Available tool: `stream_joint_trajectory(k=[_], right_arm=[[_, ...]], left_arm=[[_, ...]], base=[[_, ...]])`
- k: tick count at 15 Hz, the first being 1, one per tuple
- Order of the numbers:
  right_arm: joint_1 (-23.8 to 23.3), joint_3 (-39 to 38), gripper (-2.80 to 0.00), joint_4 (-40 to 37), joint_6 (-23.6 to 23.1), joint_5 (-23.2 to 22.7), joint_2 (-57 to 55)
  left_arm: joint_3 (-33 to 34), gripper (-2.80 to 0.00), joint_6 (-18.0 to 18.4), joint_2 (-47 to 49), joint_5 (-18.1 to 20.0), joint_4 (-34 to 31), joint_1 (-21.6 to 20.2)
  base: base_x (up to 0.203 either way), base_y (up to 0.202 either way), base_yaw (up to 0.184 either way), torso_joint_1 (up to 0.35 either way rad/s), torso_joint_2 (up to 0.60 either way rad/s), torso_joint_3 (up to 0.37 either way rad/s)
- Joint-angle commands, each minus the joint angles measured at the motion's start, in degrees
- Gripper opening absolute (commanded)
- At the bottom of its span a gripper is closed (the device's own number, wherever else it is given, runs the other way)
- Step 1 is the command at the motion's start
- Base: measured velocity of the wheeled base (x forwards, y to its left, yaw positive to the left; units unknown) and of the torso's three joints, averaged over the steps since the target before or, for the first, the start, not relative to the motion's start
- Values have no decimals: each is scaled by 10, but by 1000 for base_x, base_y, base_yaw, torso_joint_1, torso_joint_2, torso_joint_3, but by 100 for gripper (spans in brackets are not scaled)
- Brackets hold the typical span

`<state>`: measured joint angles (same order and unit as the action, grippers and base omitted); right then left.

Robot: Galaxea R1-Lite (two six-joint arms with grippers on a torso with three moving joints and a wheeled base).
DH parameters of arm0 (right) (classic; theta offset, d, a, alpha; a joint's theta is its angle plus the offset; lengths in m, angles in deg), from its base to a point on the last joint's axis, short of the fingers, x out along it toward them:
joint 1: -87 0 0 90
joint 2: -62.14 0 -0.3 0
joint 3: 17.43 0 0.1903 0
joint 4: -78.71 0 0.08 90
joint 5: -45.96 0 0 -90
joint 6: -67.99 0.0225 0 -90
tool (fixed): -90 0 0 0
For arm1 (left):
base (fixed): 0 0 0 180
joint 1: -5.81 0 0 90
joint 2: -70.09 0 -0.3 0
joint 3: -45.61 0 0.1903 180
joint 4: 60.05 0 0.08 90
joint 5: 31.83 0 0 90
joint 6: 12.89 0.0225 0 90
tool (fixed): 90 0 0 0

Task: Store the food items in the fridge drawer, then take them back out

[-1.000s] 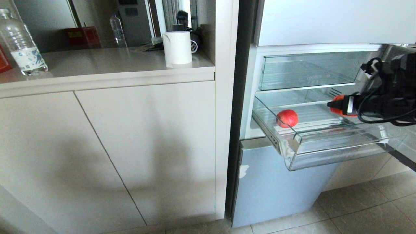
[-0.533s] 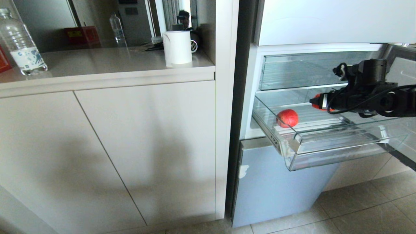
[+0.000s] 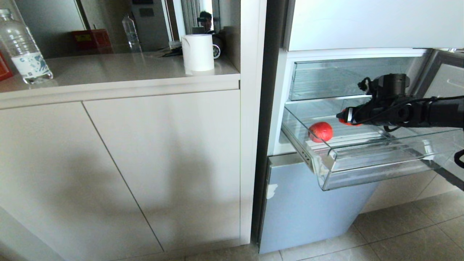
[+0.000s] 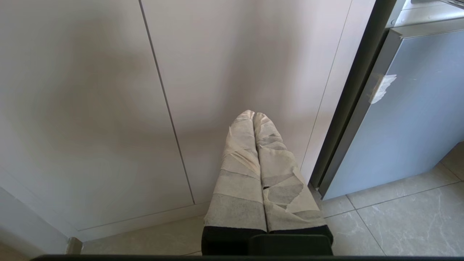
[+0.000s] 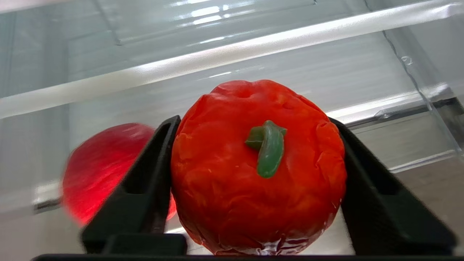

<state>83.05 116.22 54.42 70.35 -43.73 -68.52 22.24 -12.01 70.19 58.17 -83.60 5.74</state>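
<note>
Jutting from the fridge, the shallow clear plastic drawer (image 3: 362,159) holds a red round fruit (image 3: 320,131). Over it, right gripper (image 3: 344,116) pinches the orange-red tomato-like piece (image 5: 258,166), seemingly clear of the floor. Left gripper (image 4: 253,117), pressed together, hangs by the cabinet door (image 4: 90,108).

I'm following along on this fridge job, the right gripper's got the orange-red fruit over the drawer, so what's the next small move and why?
Probably lower it and let go. The right gripper holds the orange-red piece clamped between its fingers above the open fridge drawer, beside the red piece already lying inside. Setting it down clear of that one seems the sensible next step.
</note>
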Motion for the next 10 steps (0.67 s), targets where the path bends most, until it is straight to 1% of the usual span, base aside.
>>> stream_joint_trajectory(k=[1, 3, 6, 9, 10], right_arm=[[-6, 12, 0, 1, 0, -1, -22], [-7, 12, 0, 3, 7, -1, -19], [-8, 8, 0, 3, 28, -2, 0], [-8, -30, 0, 2, 55, -3, 70], [-8, -64, -280, 3, 60, -4, 111]], left_arm=[[0, -280, 0, 1, 0, 0, 0], [0, -280, 0, 1, 0, 0, 0], [0, -280, 0, 1, 0, 0, 0], [0, -280, 0, 1, 0, 0, 0], [0, -280, 0, 1, 0, 0, 0]], base=[[0, 0, 0, 0, 0, 0], [0, 0, 0, 0, 0, 0], [0, 0, 0, 0, 0, 0], [0, 0, 0, 0, 0, 0], [0, 0, 0, 0, 0, 0]])
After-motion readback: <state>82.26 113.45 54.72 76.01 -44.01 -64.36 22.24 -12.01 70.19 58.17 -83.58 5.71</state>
